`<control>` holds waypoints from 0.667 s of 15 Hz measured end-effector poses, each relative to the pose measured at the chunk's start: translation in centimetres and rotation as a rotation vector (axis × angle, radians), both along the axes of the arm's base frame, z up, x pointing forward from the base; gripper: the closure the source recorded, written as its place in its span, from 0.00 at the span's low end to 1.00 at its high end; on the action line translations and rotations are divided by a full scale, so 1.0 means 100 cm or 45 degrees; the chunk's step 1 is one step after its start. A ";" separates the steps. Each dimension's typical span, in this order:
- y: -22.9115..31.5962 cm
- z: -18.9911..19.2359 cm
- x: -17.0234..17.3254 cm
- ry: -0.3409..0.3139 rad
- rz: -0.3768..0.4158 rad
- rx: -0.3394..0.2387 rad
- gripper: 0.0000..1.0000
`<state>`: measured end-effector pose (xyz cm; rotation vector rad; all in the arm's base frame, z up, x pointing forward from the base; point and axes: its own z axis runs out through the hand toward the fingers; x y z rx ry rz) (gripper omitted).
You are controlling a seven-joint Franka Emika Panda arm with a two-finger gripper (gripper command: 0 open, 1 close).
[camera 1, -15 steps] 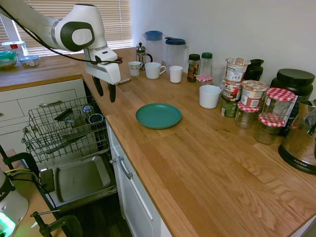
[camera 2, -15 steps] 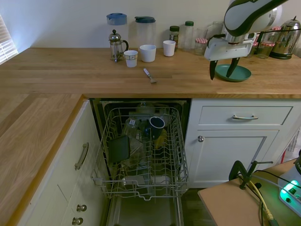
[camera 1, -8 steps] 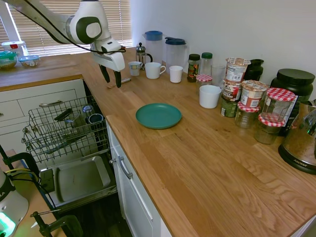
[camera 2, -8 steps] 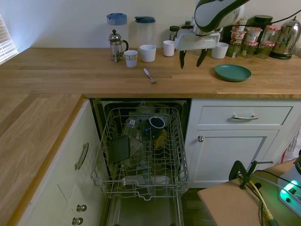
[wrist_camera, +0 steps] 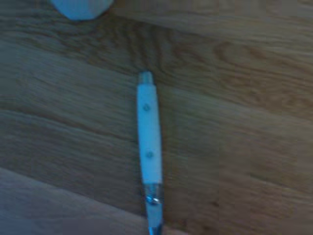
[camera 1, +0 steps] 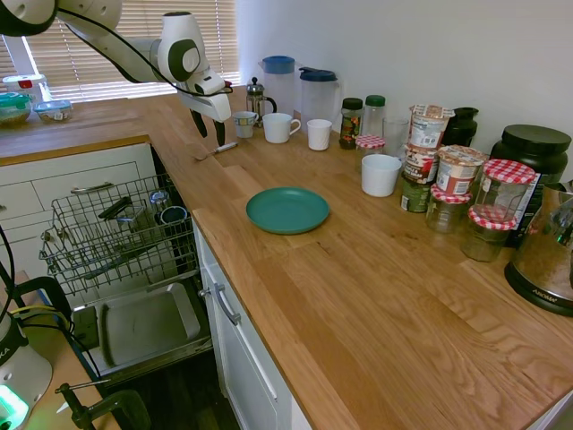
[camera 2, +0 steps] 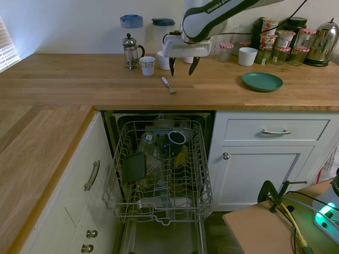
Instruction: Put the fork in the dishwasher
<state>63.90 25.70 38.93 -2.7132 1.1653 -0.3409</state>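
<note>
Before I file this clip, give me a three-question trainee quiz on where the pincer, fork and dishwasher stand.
1. True or false: the fork lies on the wooden counter, untouched.
2. The pincer is: A) shut on the fork, B) open above the counter near the fork, C) inside the rack.
3. Fill in: the dishwasher has its wire rack pulled ____.

Key: 1 true; 2 B; 3 out.

Over the last second the arm has swung along the table, carrying the claw from above the green plate to just above the fork, near the white cups, its fingers spread and pointing down.
</note>
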 end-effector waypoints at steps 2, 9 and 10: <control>0.018 -0.014 0.011 0.024 0.017 -0.001 0.00; 0.040 -0.042 0.041 0.085 0.017 -0.032 0.00; 0.041 -0.046 0.044 0.100 0.014 -0.036 0.00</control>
